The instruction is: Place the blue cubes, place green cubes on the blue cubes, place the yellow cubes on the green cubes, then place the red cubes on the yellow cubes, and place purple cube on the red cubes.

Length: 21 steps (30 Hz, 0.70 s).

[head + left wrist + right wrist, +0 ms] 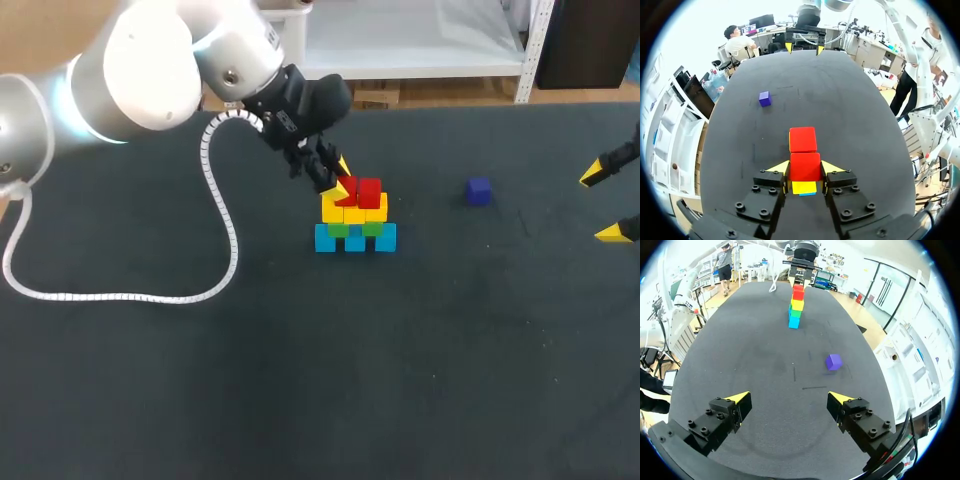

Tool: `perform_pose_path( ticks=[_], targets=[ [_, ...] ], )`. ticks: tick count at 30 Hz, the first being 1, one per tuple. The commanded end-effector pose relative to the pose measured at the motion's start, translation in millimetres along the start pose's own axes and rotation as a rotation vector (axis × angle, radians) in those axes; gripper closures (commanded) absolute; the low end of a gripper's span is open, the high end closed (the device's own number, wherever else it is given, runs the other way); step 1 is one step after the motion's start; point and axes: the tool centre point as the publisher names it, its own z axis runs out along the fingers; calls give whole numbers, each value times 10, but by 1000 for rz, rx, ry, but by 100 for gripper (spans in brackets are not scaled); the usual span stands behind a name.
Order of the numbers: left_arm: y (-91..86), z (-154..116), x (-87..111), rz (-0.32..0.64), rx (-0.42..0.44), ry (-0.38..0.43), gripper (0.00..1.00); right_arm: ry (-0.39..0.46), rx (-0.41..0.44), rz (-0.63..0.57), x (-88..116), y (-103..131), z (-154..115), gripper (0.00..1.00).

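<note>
Your left gripper (805, 167) is pinching the small red cube (805, 175) nearest its wrist, with one yellow tip pressed on each side. That cube sits on the top tier of the stack and touches the second red cube (803, 139) just ahead of it.

In the head view the stack reads, bottom up:
- a row of light blue cubes (355, 240) on the black matte table (300, 380)
- green cubes (340, 230)
- yellow cubes (352, 212)
- the two reds, side by side

The left arm (150, 70) comes in from the upper left. Its white coiled cable (215, 200) loops over the table.

The small purple cube (478, 190) lies alone on the table, well apart from the stack, on your right arm's side.

Your right gripper (788, 399) hangs near the table's right edge with its fingers spread wide. The purple cube lies ahead of it and the stack is farther beyond.
</note>
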Motion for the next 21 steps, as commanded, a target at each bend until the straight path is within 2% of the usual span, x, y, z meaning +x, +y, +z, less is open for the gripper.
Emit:
perform_pose_path(
  ticks=[1, 17, 19, 21],
  targets=[
    [32, 6, -5, -1, 6, 2, 100, -2, -1, 0, 2, -4, 4, 0],
    [43, 6, -12, 3, -1, 1, 100, -2, -1, 0, 2, -4, 4, 0],
    [43, 6, -13, 2, -1, 2, 95, -2, -1, 0, 2, -4, 4, 0],
    [43, 6, -13, 0, -1, 4, 86, -2, -1, 0, 2, -4, 4, 0]
  ],
)
